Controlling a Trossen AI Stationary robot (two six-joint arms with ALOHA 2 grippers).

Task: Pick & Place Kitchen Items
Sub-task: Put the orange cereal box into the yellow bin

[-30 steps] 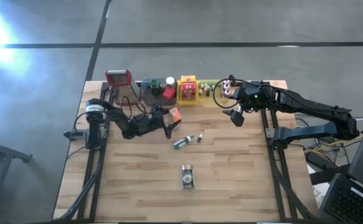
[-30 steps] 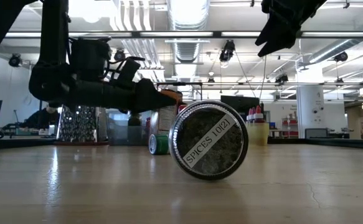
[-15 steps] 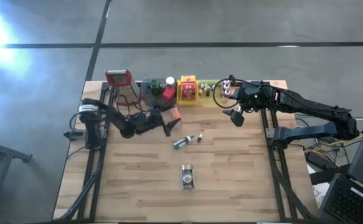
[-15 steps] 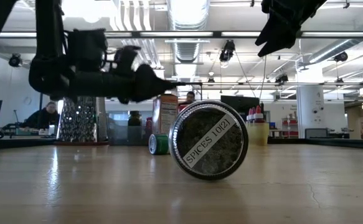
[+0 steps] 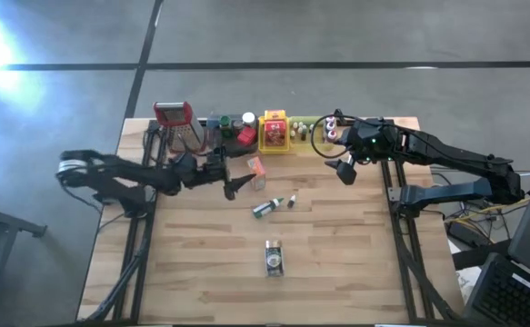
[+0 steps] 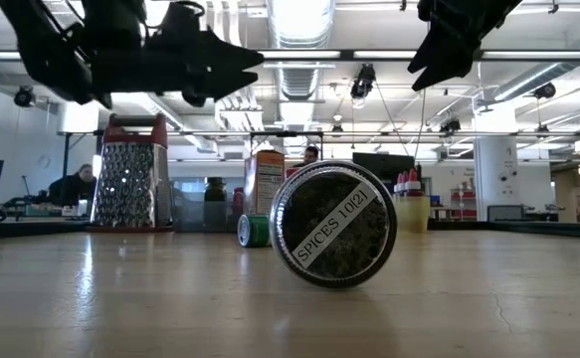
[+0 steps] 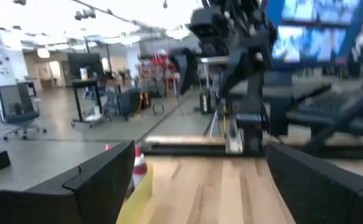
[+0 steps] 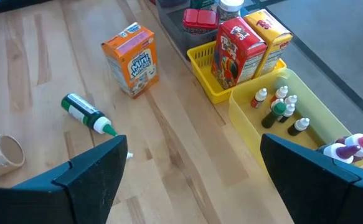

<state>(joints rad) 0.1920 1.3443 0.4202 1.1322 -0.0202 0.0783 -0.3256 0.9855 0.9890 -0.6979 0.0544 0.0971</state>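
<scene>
Our left gripper [image 5: 237, 185] hangs spread and empty just beside the orange box [image 5: 256, 167], which stands near the trays. We think we are between picks. Next, reach for the green bottle [image 5: 263, 208]. Our right gripper [image 5: 345, 170] waits, spread.

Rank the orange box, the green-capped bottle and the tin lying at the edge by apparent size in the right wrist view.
1. Orange box, clearly largest.
2. Green-capped bottle.
3. Tin: close to the bottle, and cut off by the edge, so these two are uncertain.
</scene>
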